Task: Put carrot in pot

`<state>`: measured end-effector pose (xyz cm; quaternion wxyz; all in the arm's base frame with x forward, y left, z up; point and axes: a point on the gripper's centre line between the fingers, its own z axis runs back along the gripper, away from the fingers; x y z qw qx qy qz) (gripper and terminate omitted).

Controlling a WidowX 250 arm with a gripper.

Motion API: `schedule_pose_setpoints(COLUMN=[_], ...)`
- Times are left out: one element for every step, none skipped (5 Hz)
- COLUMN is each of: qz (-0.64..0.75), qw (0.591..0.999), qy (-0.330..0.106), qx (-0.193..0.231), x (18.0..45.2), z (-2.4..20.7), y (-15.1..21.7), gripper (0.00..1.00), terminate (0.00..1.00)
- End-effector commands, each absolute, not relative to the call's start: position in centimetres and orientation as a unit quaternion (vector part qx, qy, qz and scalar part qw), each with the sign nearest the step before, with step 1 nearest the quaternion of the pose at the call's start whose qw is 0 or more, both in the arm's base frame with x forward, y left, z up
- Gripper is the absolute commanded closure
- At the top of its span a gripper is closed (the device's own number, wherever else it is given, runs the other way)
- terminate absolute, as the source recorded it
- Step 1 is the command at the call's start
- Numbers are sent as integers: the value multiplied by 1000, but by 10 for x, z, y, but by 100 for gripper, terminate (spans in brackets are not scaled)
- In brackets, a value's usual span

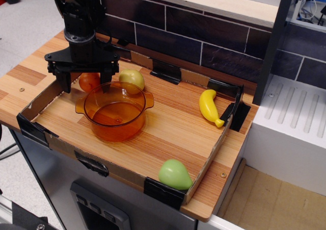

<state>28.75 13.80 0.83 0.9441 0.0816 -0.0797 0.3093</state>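
Note:
The carrot (89, 81) is a small glossy orange toy lying on the tray floor just behind the left rim of the pot (115, 110). The pot is transparent orange, round, with two small side handles, and stands empty in the left half of the tray. My gripper (84, 81) hangs straight over the carrot with its jaws spread wide. One black finger (64, 82) stands left of the carrot and the other finger (106, 79) stands right of it, above the pot's back rim. Neither finger visibly clamps the carrot.
A shallow wooden tray with a cardboard rim (30, 119) holds everything. A yellow-green round fruit (132, 79) lies right of the gripper behind the pot. A yellow banana (209, 107) lies at the right, a green pear (174, 174) at the front corner. A dark tiled wall (204, 36) runs behind.

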Motion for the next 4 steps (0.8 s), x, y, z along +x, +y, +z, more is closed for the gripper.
schedule_pose_setpoints(qz=[317,317,324,315], qw=[940,940,937,939], qy=[-93,-97,-111,-134], qx=[82,77,64,40], x=[290,292,292,295], z=[15,19,44,79], y=[145,145,146,137], gripper=[0,100,100,100], terminate=[0,0,0,0])
